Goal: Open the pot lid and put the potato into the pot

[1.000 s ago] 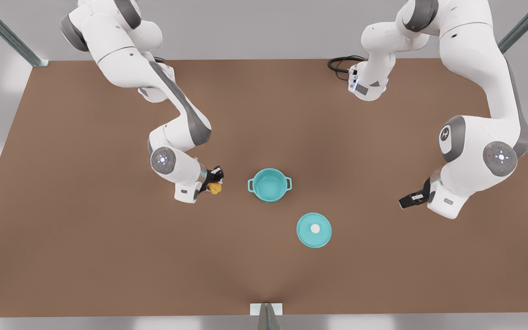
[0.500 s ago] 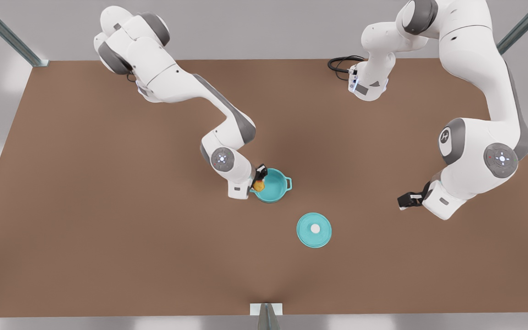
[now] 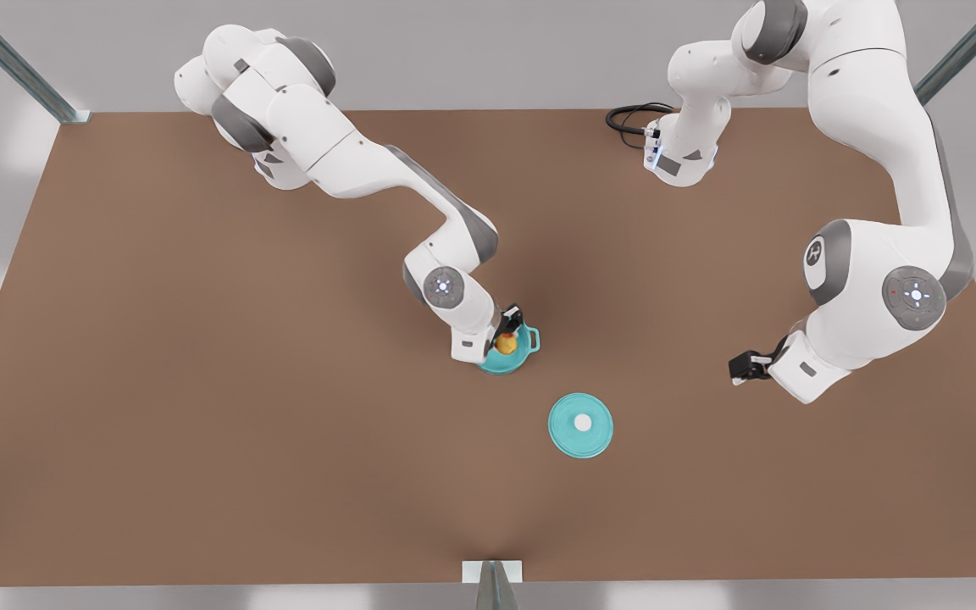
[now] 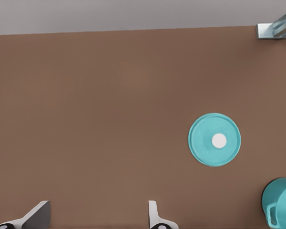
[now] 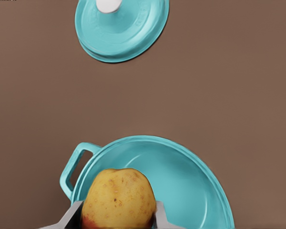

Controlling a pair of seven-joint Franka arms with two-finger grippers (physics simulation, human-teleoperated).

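Yellow potato above open pot

Right gripper and wrist cover the pot's left half in front view. Pot lid and potato cropped in right wrist view.

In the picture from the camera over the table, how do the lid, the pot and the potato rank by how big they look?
1. The pot lid, flat on the table, looks widest.
2. The pot looks a bit smaller, though the right gripper covers part of it, so that is unsure.
3. The potato, held over the pot, is clearly smallest.
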